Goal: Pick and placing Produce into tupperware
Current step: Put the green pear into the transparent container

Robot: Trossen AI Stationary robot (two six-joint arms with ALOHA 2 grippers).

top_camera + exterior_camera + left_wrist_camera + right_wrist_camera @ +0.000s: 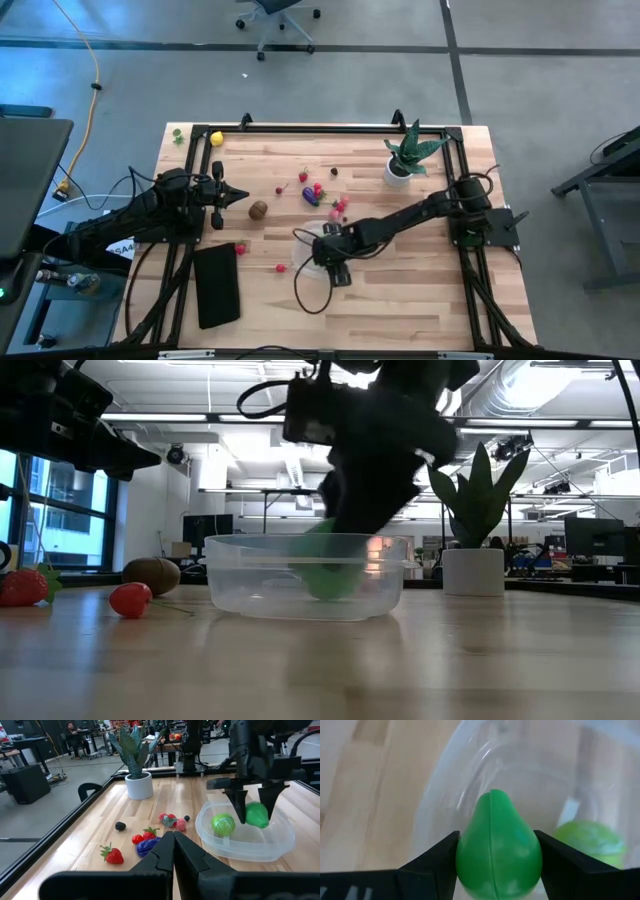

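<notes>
Your right gripper (pixel 334 268) hangs over the clear tub (pixel 312 258) near the middle of the table (pixel 420 290), its fingers pinching a green pear-shaped fruit. Your left gripper (pixel 238 197) waits apart on the table's left side, fingers pressed together on nothing.

High view: the loose produce lies between the two arms. A brown piece (pixel 258 209) sits just beside the left gripper's tip; a purple piece (pixel 310 196) and several small red ones (pixel 338 207) sit between the tub and the potted plant (pixel 408 156). A yellow piece (pixel 216 138) rests near the far left corner. A flat black rectangle (pixel 217 284) lies at the near left.

Low view: the right gripper (pixel 345 525) reaches down into the tub (pixel 250 575), with green showing inside through the wall. A brown piece (pixel 151 574) and two red pieces (pixel 130 598) sit to its left on the table.

Left wrist view: the right gripper (pixel 256 802) holds the green pear (pixel 257 815) inside the tub (pixel 280 840), just beside a round green piece (pixel 222 824) lying there. Strawberries (pixel 113 854) and a purple piece (pixel 146 847) lie outside, nearer the closed left fingers (pixel 172 857).

Right wrist view: the green pear (pixel 497 852) is clamped between both dark fingers (pixel 437 860), above the tub floor; the second green piece (pixel 592 842) lies beside it.
</notes>
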